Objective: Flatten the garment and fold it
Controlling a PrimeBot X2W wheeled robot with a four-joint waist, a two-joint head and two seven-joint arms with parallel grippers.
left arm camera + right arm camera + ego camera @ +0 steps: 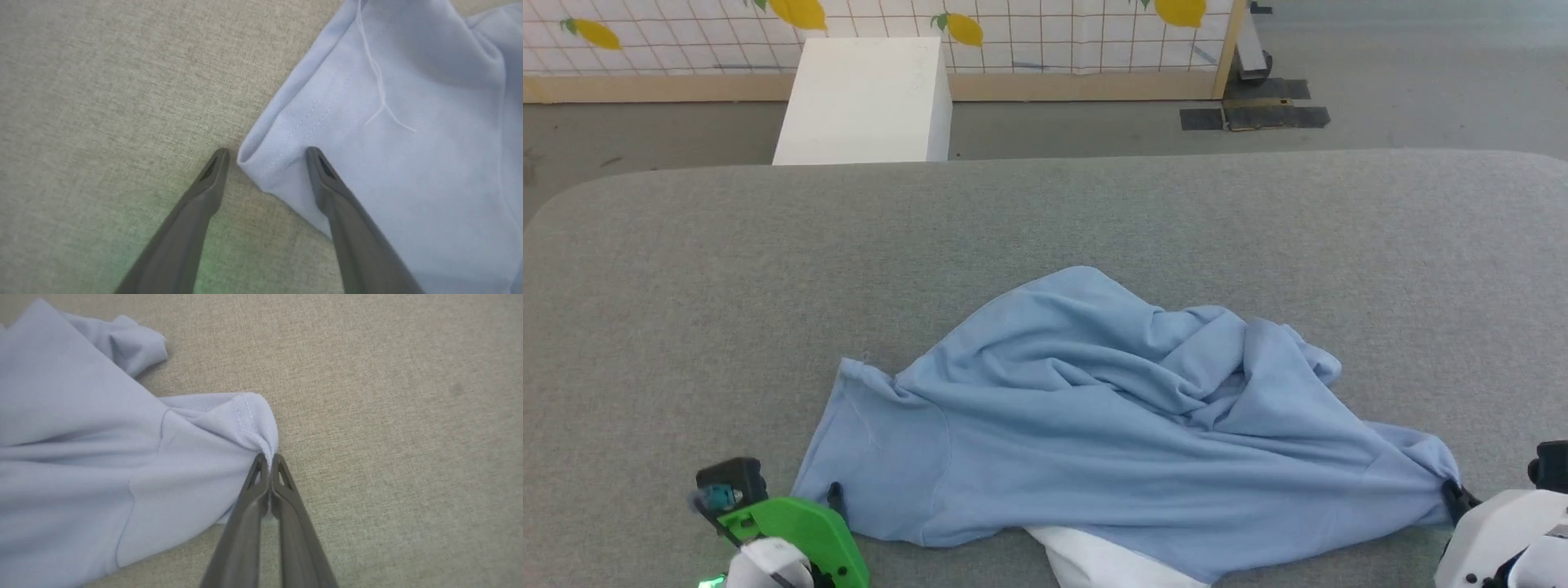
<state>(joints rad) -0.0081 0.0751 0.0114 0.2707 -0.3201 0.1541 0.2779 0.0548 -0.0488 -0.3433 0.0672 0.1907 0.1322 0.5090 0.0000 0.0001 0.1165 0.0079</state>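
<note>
The right gripper (pixel 268 457) has its jaws pinched tight on a hemmed corner of the shirt (pixel 1094 408). The left gripper (pixel 266 152) holds nothing, its jaws wide apart astride the opposite corner. The shirt lies near the front edge of the table (pixel 1045 220), stretched left to right. It is light blue and crumpled, with folds bunched toward the right.

My left gripper (pixel 265 157) stands wide open at the garment (pixel 1094 408)'s near left corner: one finger over the cloth, the other just off its edge, the corner between them. My green-cased left wrist (pixel 800 527) sits just outside that corner. My right gripper (pixel 269 459) is clamped tight on a bunched hem at the garment's near right end, with my white right wrist (pixel 1494 531) just beyond it.
</note>
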